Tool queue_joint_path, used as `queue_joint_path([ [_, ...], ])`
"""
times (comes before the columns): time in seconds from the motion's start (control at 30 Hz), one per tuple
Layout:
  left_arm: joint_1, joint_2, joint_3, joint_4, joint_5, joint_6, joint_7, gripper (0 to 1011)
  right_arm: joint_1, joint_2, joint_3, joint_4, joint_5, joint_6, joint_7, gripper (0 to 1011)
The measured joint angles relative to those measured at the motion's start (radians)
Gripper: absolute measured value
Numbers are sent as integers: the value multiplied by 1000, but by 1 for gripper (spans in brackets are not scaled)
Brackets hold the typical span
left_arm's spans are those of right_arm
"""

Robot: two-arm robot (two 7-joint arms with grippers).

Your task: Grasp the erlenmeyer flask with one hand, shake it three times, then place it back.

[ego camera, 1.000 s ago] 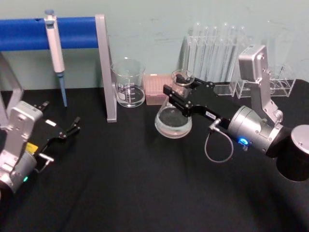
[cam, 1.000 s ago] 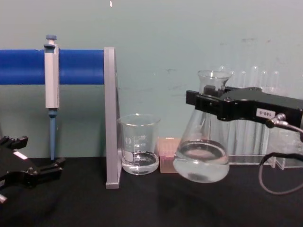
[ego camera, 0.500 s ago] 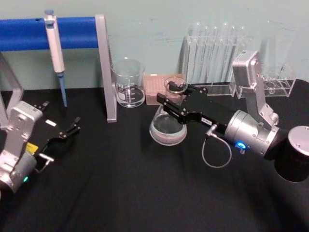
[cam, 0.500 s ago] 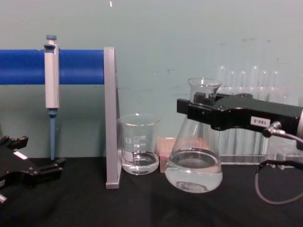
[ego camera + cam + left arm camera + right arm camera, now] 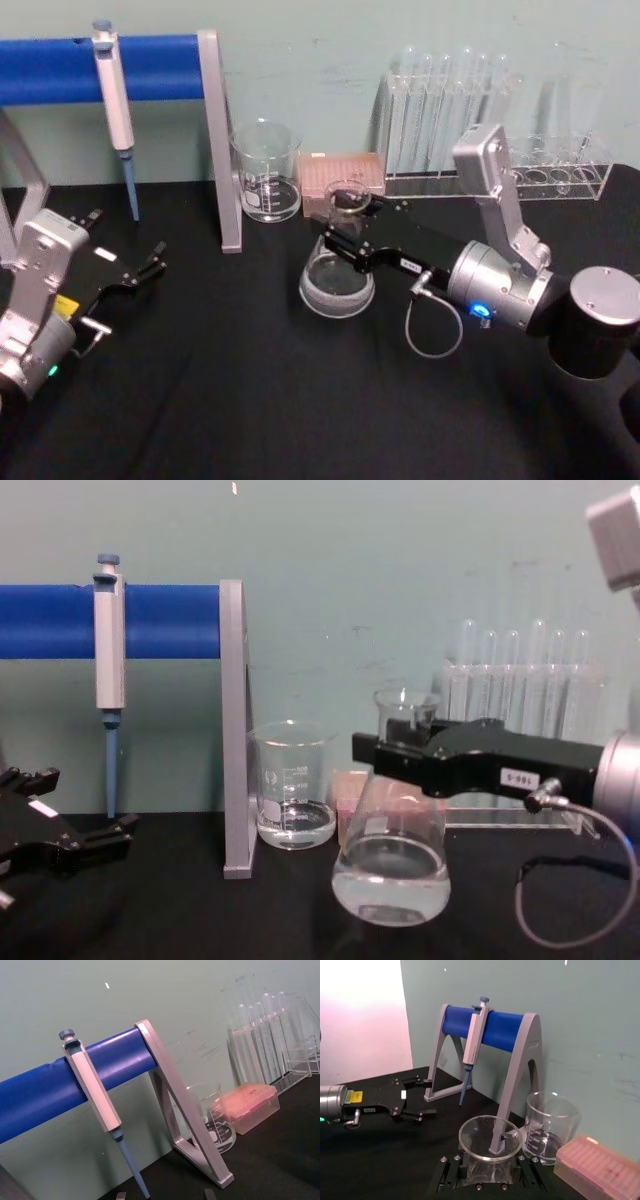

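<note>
Currently your right end effector is closed on the neck of the erlenmeyer flask. Its black fingers clamp the glass from both sides just under the flared rim. The arm reaches in from the right side of the bench, with a blue light glowing on its silver wrist.

You will find the flask close to upright, with a little clear liquid pooled in its wide base. It sits just in front of the pink tip box, to the right of the glass beaker, and near the grey foot of the pipette stand. From the chest view its base is low at the black bench surface, but you cannot tell whether the glass is resting on it or hanging just above.

Your left end effector is over the left side of the bench, well apart from the flask. Its fingers are spread wide and hold nothing. A pipette hangs from the stand's blue bar behind it, and a clear rack of test tubes stands against the back wall.
</note>
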Motion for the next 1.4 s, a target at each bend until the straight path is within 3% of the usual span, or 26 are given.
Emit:
queue_joint_path([
  [0.6, 0, 0, 0, 0, 0, 0, 0, 1001, 36, -32, -18, 112, -15, -18, 6, 456],
  [1.4, 0, 0, 0, 0, 0, 0, 0, 1001, 32, -33, -10, 158, -29, -10, 1, 456],
])
